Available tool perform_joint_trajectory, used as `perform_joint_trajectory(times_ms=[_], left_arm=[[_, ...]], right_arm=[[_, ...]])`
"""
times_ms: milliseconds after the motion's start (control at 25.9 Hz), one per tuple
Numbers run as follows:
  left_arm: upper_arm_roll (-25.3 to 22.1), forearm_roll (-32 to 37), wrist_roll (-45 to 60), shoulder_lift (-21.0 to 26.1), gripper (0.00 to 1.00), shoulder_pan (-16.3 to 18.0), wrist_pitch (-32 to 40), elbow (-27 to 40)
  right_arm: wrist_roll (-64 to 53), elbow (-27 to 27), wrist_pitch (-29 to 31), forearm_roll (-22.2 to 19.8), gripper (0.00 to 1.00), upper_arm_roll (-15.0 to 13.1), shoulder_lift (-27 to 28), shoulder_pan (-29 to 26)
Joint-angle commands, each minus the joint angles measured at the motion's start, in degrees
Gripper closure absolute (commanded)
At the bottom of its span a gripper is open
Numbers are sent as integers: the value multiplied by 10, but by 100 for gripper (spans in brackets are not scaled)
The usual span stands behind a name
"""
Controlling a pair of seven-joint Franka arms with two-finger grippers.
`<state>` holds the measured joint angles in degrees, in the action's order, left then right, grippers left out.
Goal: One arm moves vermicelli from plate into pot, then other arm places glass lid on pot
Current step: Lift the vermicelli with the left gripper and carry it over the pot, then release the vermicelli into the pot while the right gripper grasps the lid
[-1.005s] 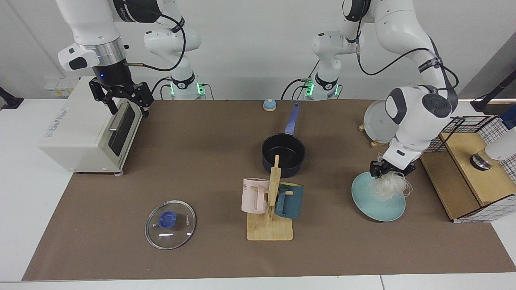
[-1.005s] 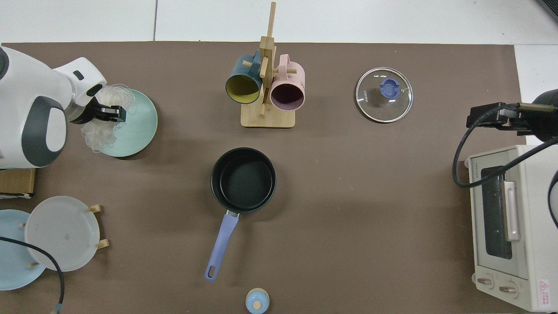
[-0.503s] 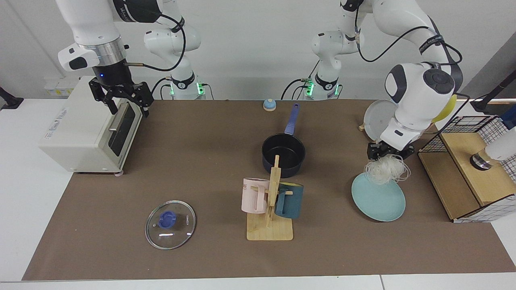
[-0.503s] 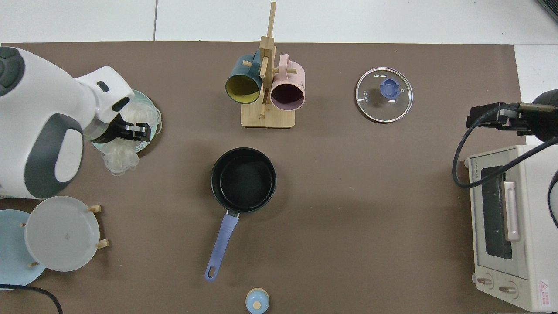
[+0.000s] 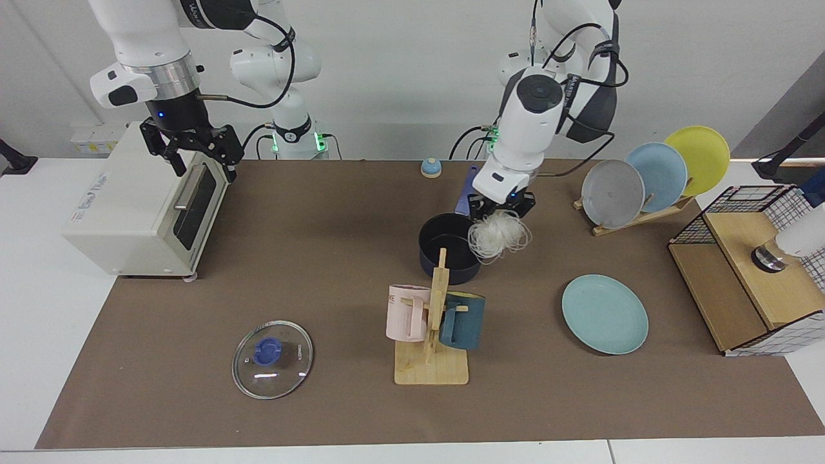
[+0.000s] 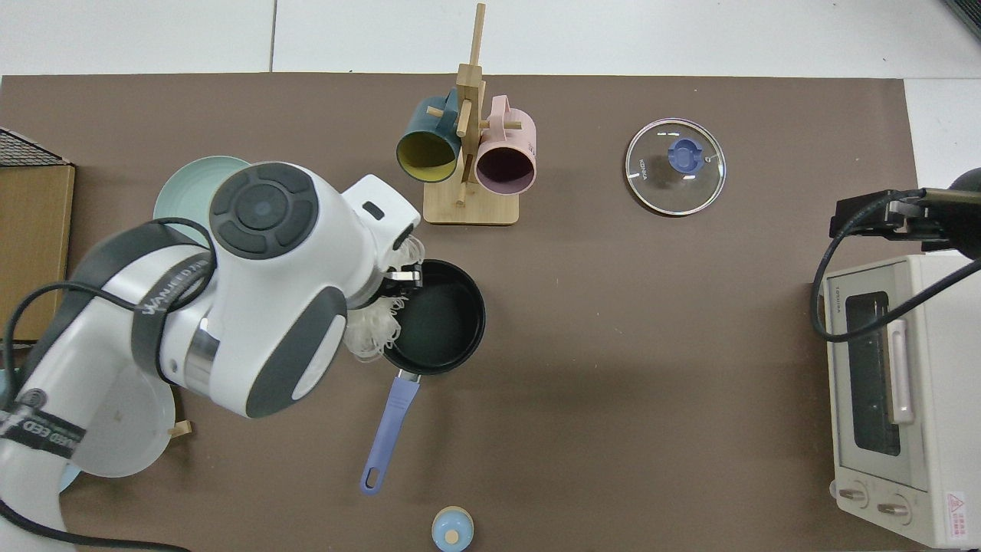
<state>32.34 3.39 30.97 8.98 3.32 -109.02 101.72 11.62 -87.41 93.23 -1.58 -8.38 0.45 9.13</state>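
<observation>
- My left gripper [image 5: 501, 209] pinches the loose white vermicelli tangle [image 5: 497, 236], hanging over the rim of the dark navy saucepan [image 5: 451, 248].
- I should centre it over the pan before letting go, so no strands drape outside.
- My right gripper [image 5: 193, 149] waits spread wide and empty by the white toaster oven [image 5: 138, 206], with the clear glass lid [image 5: 272, 359] well apart from it.

Left arm reaches over the table; left gripper [image 6: 406, 276] sits at the rim of the pot [image 6: 441, 322], clamped on the vermicelli [image 6: 375, 333], which hangs across the pot's edge. Plate [image 6: 180, 188] mostly hidden under the arm from above. Glass lid [image 6: 675, 166] lies flat, well apart from the pot. Right gripper [image 6: 874, 217] waits beside the toaster oven [image 6: 893, 399].
</observation>
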Motion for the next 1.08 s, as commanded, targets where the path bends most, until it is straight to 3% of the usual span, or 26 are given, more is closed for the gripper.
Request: perform_joint_trajectory(times_ms=[0, 193, 348, 851, 889, 928, 967, 1044], left_arm=[[11, 6, 35, -21, 100, 3, -55, 53], [12, 14, 64, -16, 100, -18, -133, 109], [12, 29, 77, 2, 100, -23, -188, 131], [11, 58, 111, 20, 100, -32, -252, 182], [11, 57, 112, 20, 81, -32, -252, 182], [11, 58, 111, 20, 47, -31, -253, 182], [10, 58, 111, 20, 1, -30, -255, 181], [9, 57, 112, 24, 0, -30, -255, 176]], right_arm=[[-20, 137, -50, -6, 0, 0, 111, -15], [-33, 200, -30, -4, 0, 1, 206, -30], [-47, 230, 23, -3, 0, 11, 266, -40], [-76, 235, 194, 23, 0, 16, 377, -38], [-76, 234, 206, 25, 0, 16, 380, -38], [-76, 231, 214, 27, 0, 17, 382, -36], [-78, 229, 220, 28, 0, 18, 386, -36], [-77, 226, 229, 37, 0, 19, 393, -38]])
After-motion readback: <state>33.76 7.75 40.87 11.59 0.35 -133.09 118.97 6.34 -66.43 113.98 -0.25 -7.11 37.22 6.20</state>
